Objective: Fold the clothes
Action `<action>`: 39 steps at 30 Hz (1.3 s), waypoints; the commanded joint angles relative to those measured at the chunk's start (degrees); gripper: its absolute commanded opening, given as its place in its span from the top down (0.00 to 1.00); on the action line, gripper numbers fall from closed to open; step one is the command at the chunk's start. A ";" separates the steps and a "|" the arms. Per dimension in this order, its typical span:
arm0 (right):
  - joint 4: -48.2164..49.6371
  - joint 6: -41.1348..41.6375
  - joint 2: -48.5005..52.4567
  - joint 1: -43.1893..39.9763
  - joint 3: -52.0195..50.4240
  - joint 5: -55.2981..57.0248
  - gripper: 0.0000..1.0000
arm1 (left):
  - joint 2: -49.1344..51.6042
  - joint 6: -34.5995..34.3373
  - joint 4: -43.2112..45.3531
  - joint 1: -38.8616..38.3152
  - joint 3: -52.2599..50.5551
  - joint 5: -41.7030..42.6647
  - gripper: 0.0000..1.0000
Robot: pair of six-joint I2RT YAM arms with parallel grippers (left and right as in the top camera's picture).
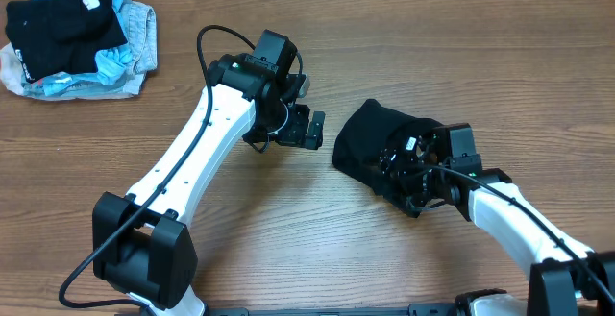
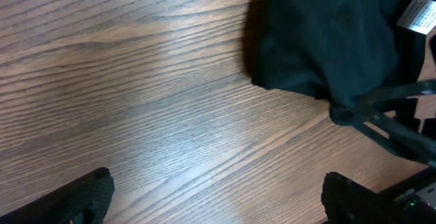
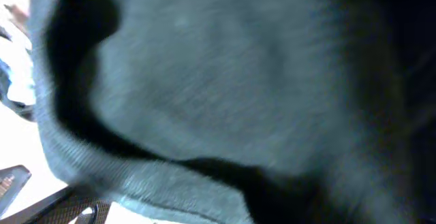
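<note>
As I scan from my far left, a heap of laundry [image 1: 96, 57] sits in the table's [image 1: 288, 239] back corner: a black piece [image 1: 58, 23] lies on top of pale blue [image 1: 113, 63] and grey [image 1: 142, 23] ones. Nearer the middle, the left gripper [image 1: 309, 129] hangs over bare wood. In its wrist view, its fingers [image 2: 85, 198] are spread wide with nothing between them. Just beside it, to its right and not touching, the black garment [image 1: 363, 145] lies crumpled in a mound on the table, and a small white label [image 2: 417, 14] shows on its far side. The right gripper [image 1: 411, 167] is pressed into that mound from the right. Dark fabric fills its wrist camera and hides the fingers. I read the jaws as standing wide, but I cannot tell whether any cloth is caught between them.
</note>
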 commanded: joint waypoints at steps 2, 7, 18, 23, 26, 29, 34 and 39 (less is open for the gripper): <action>2.60 1.09 3.74 0.22 -0.50 1.95 0.00 | -1.66 1.33 -0.24 0.15 0.92 -0.37 0.00; 5.79 0.83 4.59 0.22 -0.37 1.70 0.03 | -1.66 1.33 -0.31 0.15 0.92 -0.42 0.00; 2.05 -2.01 4.59 0.22 2.86 -0.07 0.17 | -1.66 1.31 -0.22 0.15 0.92 -1.64 0.00; 3.41 -1.99 4.59 0.22 2.86 -0.22 0.32 | -1.66 1.33 -0.24 0.15 0.92 -1.64 0.00; 4.96 -2.16 4.59 0.22 2.86 -0.20 0.41 | -1.66 1.33 -0.26 0.15 0.92 -1.64 0.00; 6.36 -2.19 4.59 0.22 2.86 -0.13 0.57 | -1.66 1.33 -0.31 0.15 0.92 -1.64 0.00; 6.73 -2.73 4.59 0.22 2.91 -0.24 0.83 | -1.66 1.33 -0.35 0.15 0.92 -1.66 0.00; 3.52 -7.02 4.59 0.17 4.61 0.57 0.96 | -1.66 1.33 -0.33 0.15 0.92 -1.66 0.00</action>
